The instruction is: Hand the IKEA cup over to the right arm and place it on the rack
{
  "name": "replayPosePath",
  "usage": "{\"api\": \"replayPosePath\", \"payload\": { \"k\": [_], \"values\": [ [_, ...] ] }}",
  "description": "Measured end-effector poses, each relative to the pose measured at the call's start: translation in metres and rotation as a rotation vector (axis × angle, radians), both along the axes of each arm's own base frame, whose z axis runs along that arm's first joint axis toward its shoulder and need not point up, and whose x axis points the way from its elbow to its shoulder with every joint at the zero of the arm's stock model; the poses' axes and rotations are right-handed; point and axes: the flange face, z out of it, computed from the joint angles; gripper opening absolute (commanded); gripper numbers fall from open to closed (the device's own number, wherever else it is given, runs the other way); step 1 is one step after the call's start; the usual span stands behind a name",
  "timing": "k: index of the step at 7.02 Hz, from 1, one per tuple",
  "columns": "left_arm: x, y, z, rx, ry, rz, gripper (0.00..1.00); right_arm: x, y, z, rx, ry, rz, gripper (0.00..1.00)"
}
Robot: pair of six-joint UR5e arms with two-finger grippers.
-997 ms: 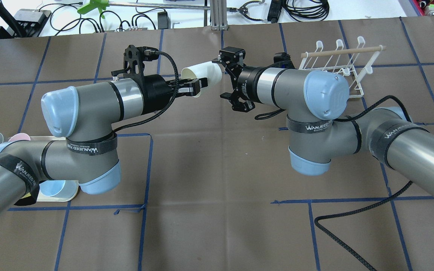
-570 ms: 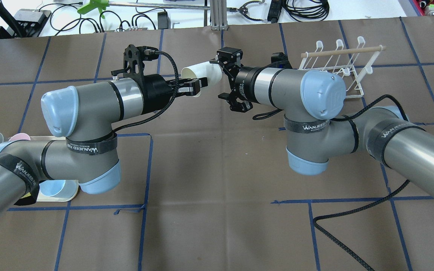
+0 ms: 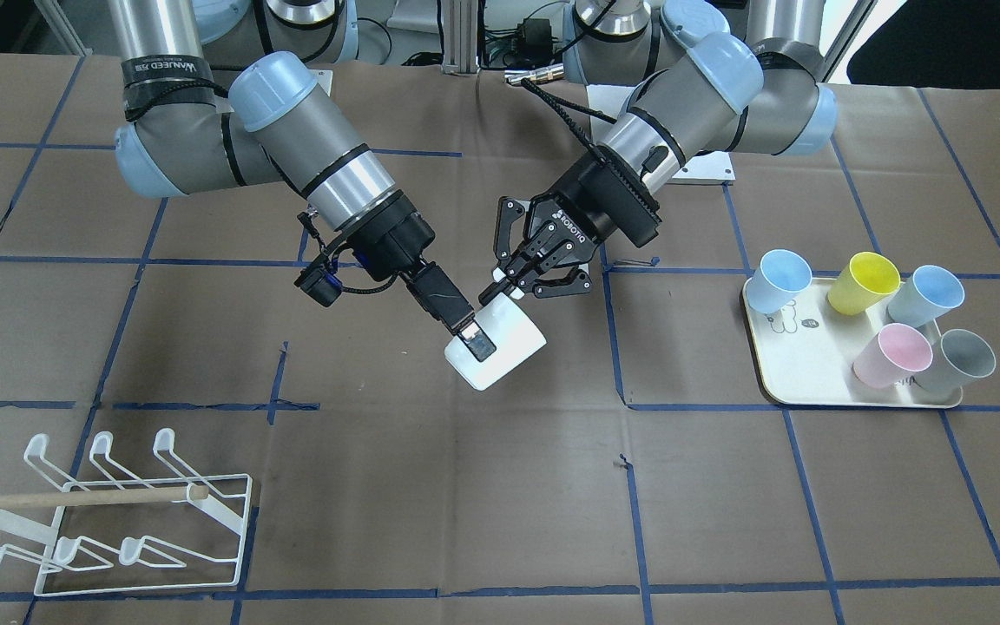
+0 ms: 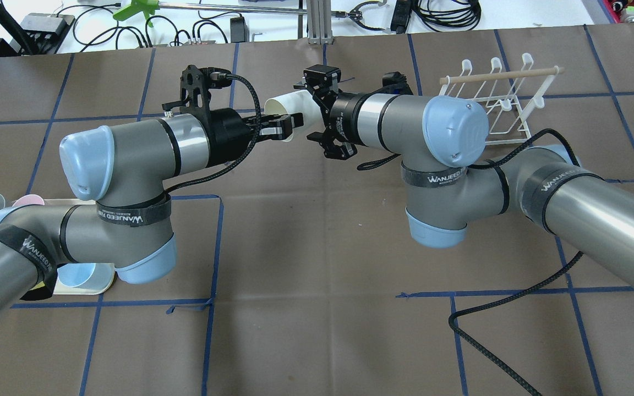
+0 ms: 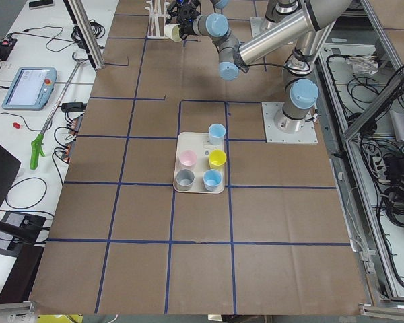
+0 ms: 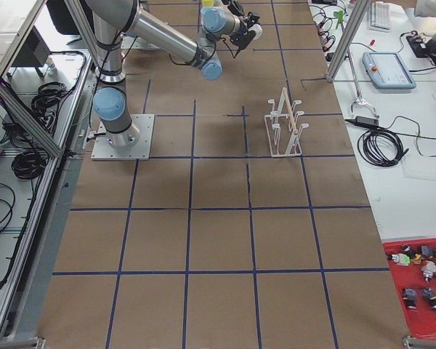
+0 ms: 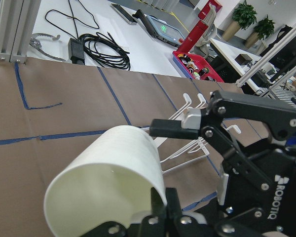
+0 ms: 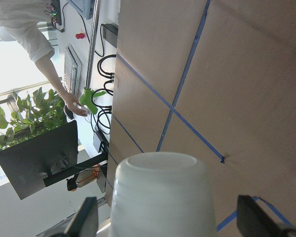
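Well apart from the rack (image 3: 75, 499), mid-air handover: left gripper (image 3: 507, 288) clenched on the white cup (image 3: 504, 356) rim, right gripper (image 8: 170, 224) released, straddling its base; next, I'd say, right clamps before left lets go.

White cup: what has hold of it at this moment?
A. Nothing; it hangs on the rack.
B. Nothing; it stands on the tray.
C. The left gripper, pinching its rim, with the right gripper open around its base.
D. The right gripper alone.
C. The left gripper is shut on the rim of the white cup, while the right gripper straddles its base with a gap inside each of its fingers.
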Motion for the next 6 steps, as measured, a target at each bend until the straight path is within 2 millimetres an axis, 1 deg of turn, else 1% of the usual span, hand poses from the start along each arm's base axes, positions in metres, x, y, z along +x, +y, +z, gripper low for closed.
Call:
{"api": "replayPosePath", "payload": {
  "k": [2, 4, 5, 6],
  "values": [
    [-0.0002, 0.0001, 0.0002, 0.000, 0.001, -0.001, 0.00, 0.0029, -0.0066, -0.0018, 0.000, 0.000, 0.002, 0.98],
    [-0.0006, 0.0007, 0.0005, -0.001, 0.001, -0.002, 0.00, 0.0040, -0.0079, -0.0027, 0.002, 0.000, 0.003, 0.98],
    [-0.0006, 0.0008, 0.0006, -0.001, 0.001, -0.002, 0.00, 0.0040, -0.0081, -0.0030, 0.004, 0.000, 0.003, 0.89],
    [-0.0006, 0.0007, 0.0008, -0.002, 0.001, -0.002, 0.00, 0.0038, -0.0081, -0.0035, 0.006, 0.001, 0.003, 0.71]
  ]
}}
